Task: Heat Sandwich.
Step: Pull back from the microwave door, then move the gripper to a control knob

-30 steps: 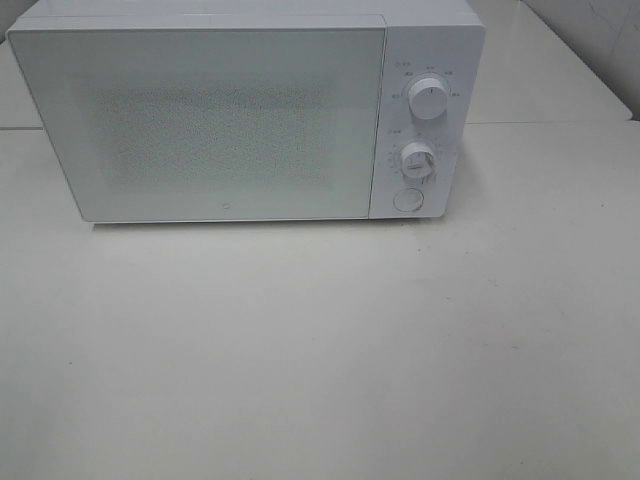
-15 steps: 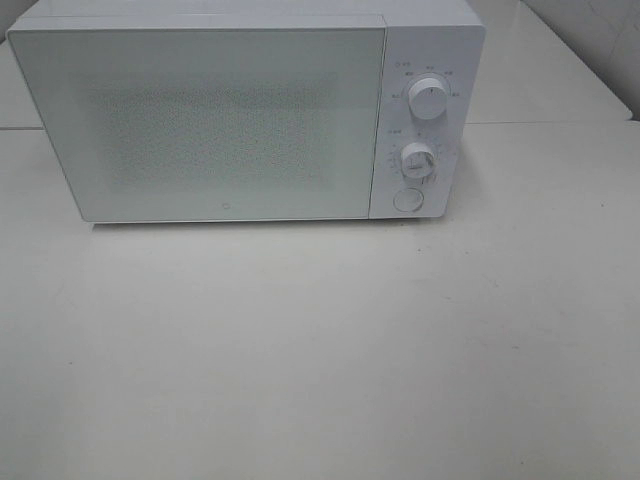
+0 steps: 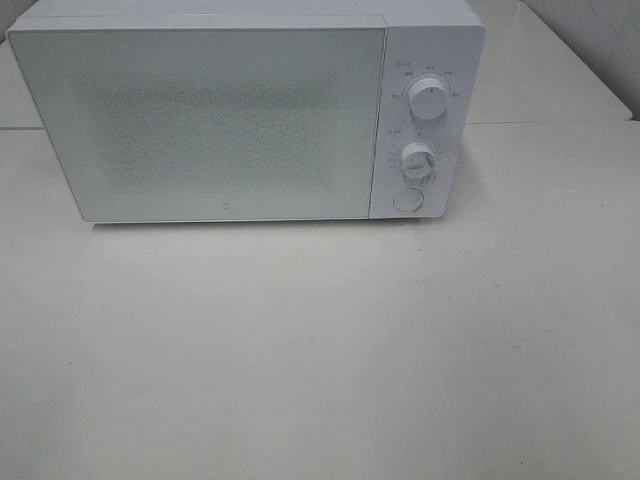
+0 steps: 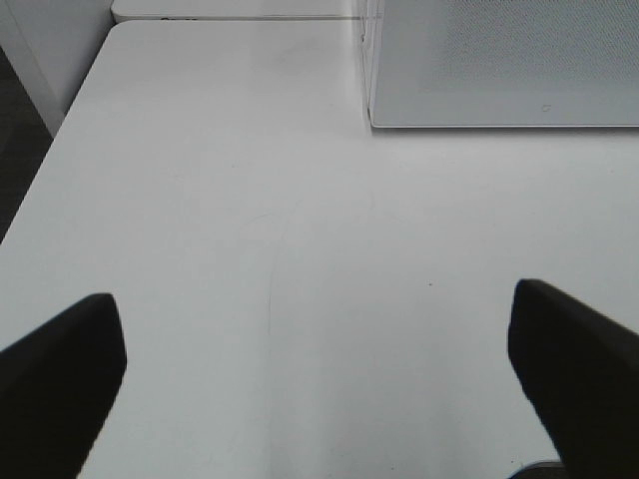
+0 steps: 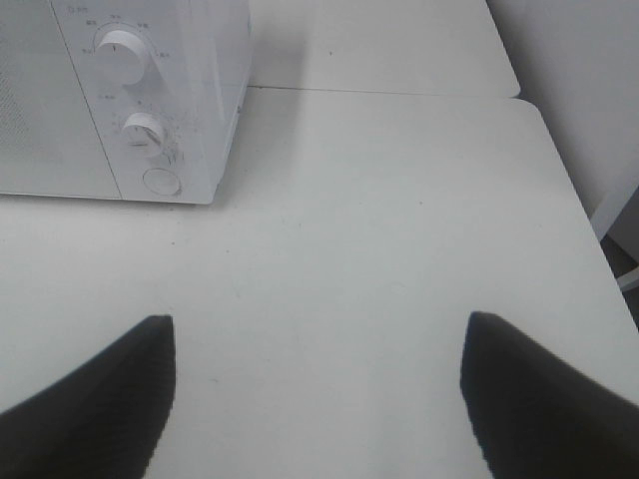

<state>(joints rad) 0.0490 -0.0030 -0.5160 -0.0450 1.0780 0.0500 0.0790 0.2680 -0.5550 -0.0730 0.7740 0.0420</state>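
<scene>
Exterior high view: a closed microwave (image 3: 230,120) fills the top. The left gripper (image 4: 315,304) and right gripper (image 5: 319,327) are spread wide.

The microwave (image 3: 250,110) is standing at the back of the table (image 3: 320,350) as the one obstacle — its door (image 3: 200,120) is sitting shut across its front. In front of the microwave and beside either end, bare table is lying open for passing.
</scene>
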